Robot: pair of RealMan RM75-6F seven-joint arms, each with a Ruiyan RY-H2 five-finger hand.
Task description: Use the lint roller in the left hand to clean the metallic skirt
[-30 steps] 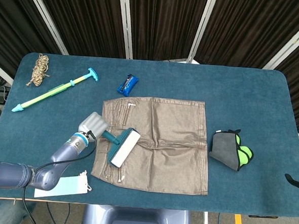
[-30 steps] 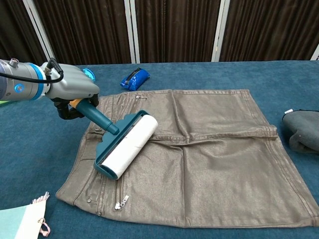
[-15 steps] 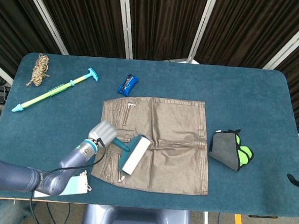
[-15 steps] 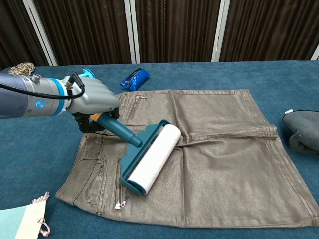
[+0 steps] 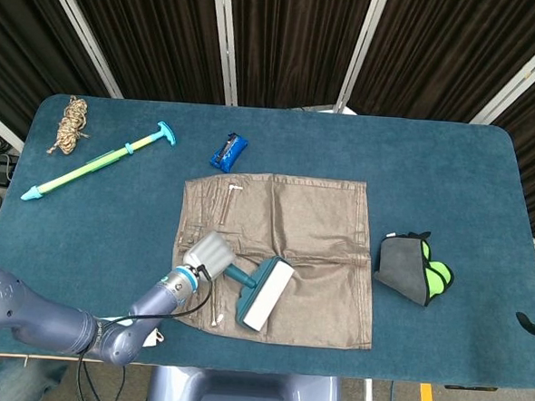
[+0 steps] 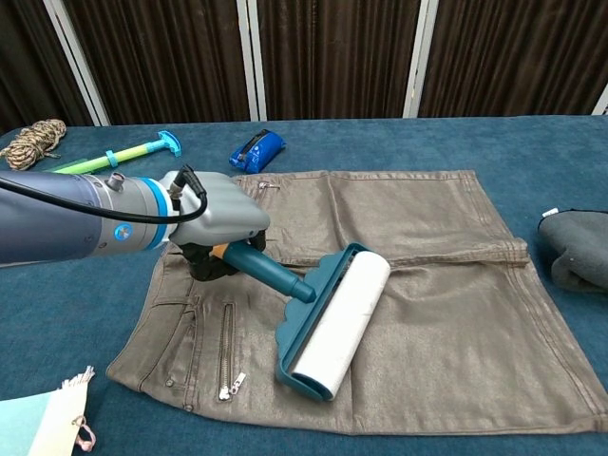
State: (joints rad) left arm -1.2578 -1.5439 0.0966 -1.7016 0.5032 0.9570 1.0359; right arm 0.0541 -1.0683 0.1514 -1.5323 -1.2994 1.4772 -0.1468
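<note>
Head view shows the metallic skirt [image 5: 282, 256] spread flat on the blue table [image 5: 451, 175], its waistband toward the robot's left side and its zips near that edge. The left hand [image 5: 208, 251] sits over the left part of the skirt, fingers wrapped round the teal handle of the lint roller [image 5: 260, 291]. The roller's white drum lies on the fabric near the skirt's near hem, roughly at the middle of the garment, angled steeply to the hem line.

In the chest view the left hand [image 6: 223, 223] grips the handle from above, and the lint roller [image 6: 332, 323] points away from it toward the right, the drum pressed down on the skirt [image 6: 446, 275] just in front of a horizontal crease.

The right hand is barely visible: only a dark sliver shows at the right edge of the head view, so I cannot tell how its fingers lie.

Beyond the skirt lies a small blue packet [image 5: 228, 150], just beside the far corner. A green and teal stick tool [image 5: 97, 162] and a coil of rope [image 5: 70, 123] lie close together at far left. A grey and lime pouch [image 5: 415, 269] sits right of the skirt, near but not touching. A pale blue card [image 6: 38, 423] with a tag rests at the near left edge.
</note>
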